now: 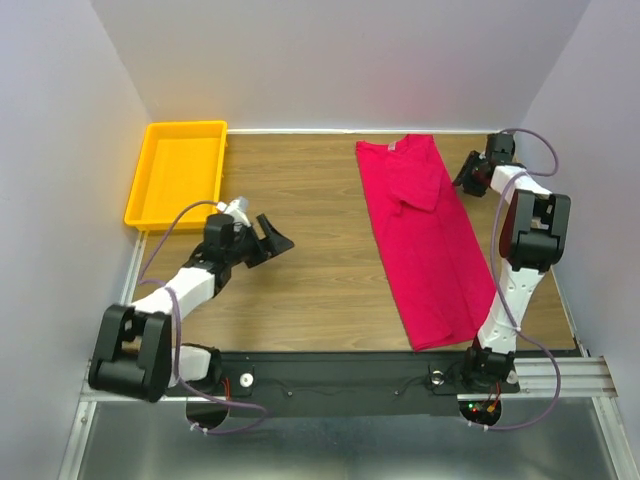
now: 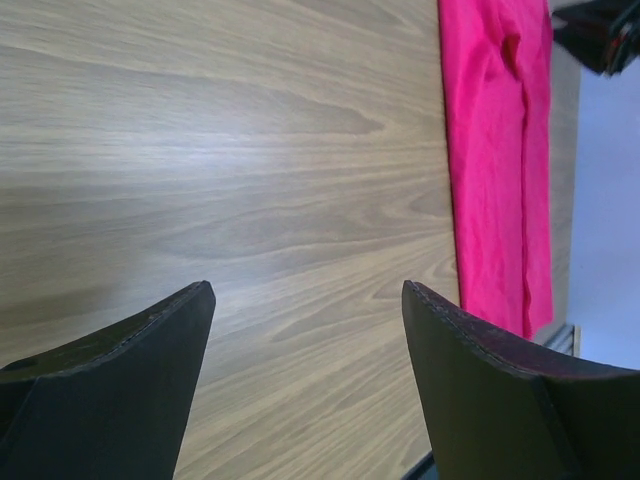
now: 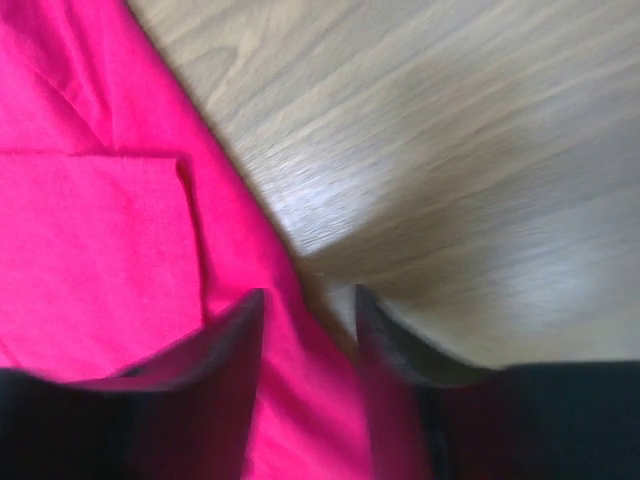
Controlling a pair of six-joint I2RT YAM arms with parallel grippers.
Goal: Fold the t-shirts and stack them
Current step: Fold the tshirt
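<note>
My right pincer (image 3: 310, 300) hangs low at the far right of the table (image 1: 300, 290), its fingers a narrow gap apart and gripping nothing. The crimson t-shirt (image 1: 425, 240) lies flat as a long strip, running from the far edge down to the near edge on the right side. Its right-hand border passes straight under that gap (from the wrist view one finger sits over cloth, the other mostly over bare wood). The folded-in sleeve (image 1: 415, 185) rests on the shirt just left of this pincer. Over on the other side, my left pincer (image 2: 308, 290) stands wide, holding nothing, above bare wood and well apart from the shirt, which I see off to its right. The yellow tray (image 1: 140, 190) sits in the far left corner.
</note>
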